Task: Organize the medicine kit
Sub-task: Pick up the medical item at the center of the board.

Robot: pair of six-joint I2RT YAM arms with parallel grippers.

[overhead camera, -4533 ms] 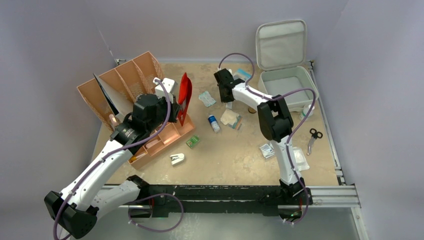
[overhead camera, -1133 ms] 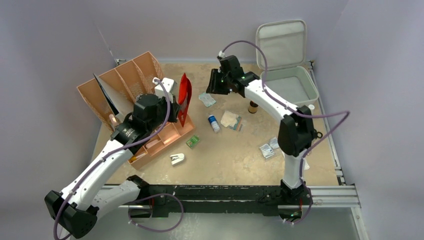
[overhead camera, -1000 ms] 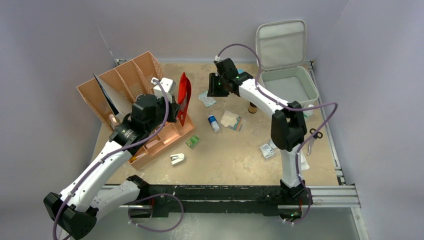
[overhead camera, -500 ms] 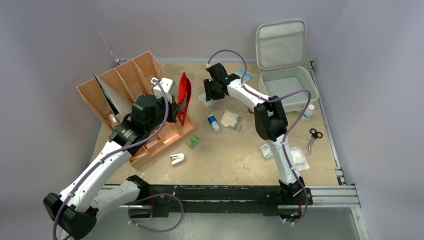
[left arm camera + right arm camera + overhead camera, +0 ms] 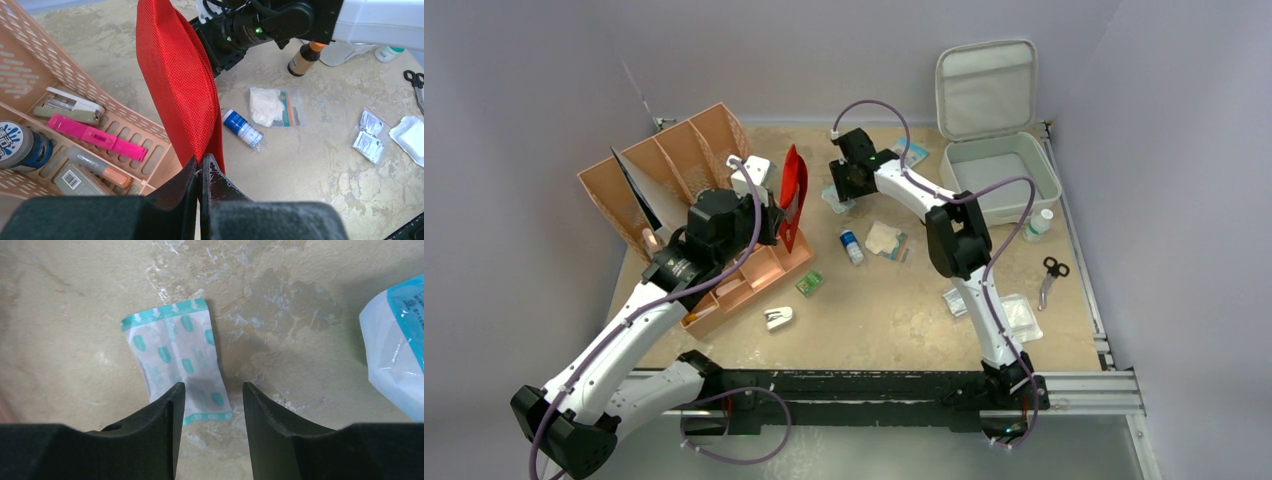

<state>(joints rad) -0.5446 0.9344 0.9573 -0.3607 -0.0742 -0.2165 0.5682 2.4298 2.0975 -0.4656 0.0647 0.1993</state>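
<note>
The light grey medicine kit lies open at the back right, its lid upright against the wall. My left gripper is shut on the lower edge of the red pouch, which it holds upright beside the organizer tray; the pouch also shows in the top view. My right gripper is open and hangs over a teal-and-white plaster packet lying flat on the table, left of the kit.
Tan-orange organizer trays stand at the left, holding pens and tubes. On the table lie a blue-capped vial, a gauze packet, a brown bottle, scissors, foil packets and a green packet.
My right arm lifted, moved a little left to above the plaster packet and lowered over it. The left arm and red pouch have stayed put.
</note>
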